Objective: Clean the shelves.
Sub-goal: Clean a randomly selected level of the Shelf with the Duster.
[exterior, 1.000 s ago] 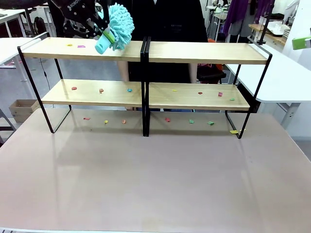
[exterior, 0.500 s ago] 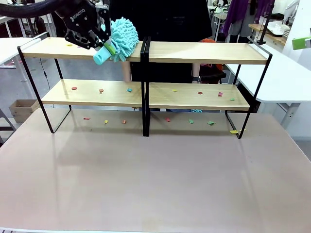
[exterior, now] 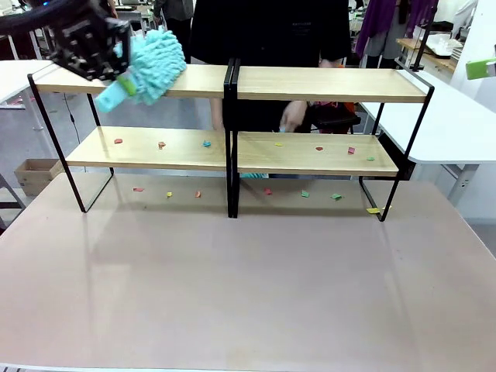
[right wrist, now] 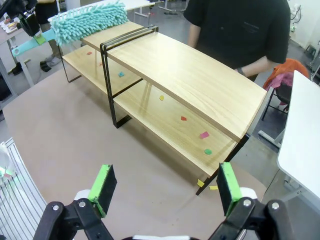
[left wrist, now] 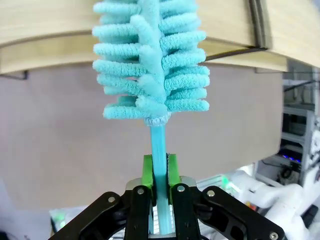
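The shelves (exterior: pixel 325 84) are two joined wood-and-black-frame racks across the table's far half, also in the right wrist view (right wrist: pixel 190 75). My left gripper (exterior: pixel 116 66) is shut on the handle of a teal fluffy duster (exterior: pixel 155 60), whose head lies over the left rack's top board. In the left wrist view the green pads (left wrist: pixel 148 175) clamp the thin teal handle (left wrist: pixel 158 145) below the duster head (left wrist: pixel 150 60). My right gripper (right wrist: pixel 165 185) hangs open high above the table's right end, holding nothing. Coloured paper scraps (exterior: pixel 206 143) dot the lower boards.
More scraps (exterior: pixel 335 196) lie on the tabletop under the racks. A person in black (exterior: pixel 271 31) stands behind the shelves, one hand (exterior: pixel 293 116) low behind the right rack. A white side table (exterior: pixel 457 124) stands to the right. The beige tabletop (exterior: pixel 248 287) spreads in front.
My left gripper has swept the duster leftward along the top board, from the middle post to the left rack. The person's hand has shifted slightly left behind the right rack.
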